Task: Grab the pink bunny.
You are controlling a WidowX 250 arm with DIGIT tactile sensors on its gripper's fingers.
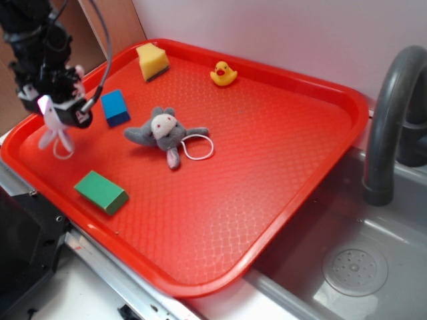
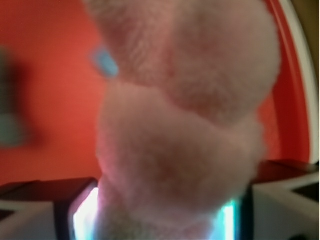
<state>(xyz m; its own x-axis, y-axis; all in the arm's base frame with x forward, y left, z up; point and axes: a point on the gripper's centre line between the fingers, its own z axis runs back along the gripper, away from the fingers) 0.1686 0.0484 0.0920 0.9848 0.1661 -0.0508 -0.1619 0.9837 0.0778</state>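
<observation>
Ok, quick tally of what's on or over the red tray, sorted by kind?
Plush toys: 2 (pink bunny held in the tool, grey plush lying on the tray)
Blocks: 2 (blue block, green block)
Yellow sponge wedge: 1
Rubber duck: 1
Total: 6

The robot arm (image 1: 37, 47) was black and blocky, with a grey cable (image 1: 100, 40) looping from its upper links down to the wrist. Its claw (image 1: 61, 112) was black too; in the wrist view, its fingers (image 2: 80, 215) showed pale, glowing inner pads.
</observation>
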